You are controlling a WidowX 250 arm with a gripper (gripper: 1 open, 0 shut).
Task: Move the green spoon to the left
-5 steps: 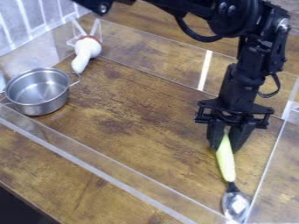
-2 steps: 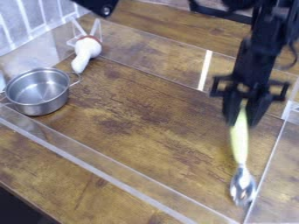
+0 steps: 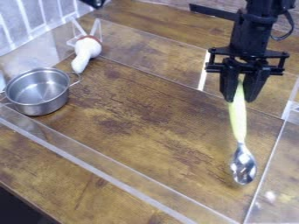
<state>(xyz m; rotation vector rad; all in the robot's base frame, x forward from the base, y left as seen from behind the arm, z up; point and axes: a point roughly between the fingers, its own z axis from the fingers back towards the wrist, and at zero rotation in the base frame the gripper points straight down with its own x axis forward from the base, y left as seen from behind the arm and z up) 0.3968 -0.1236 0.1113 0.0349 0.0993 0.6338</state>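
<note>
Your pincer (image 3: 242,77) is clamped on the green spoon (image 3: 239,118) by its handle end, at the right side of the table (image 3: 128,122). Spoon runs from the pincer toward 6 o'clock, bowl at the far end; you likely need to carry it toward 9 o'clock, bowl trailing below.

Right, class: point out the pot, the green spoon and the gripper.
pot (image 3: 38,93): camera view, on its side wall
green spoon (image 3: 237,119): camera view, on its handle
gripper (image 3: 240,77): camera view, between its fingertips
</note>
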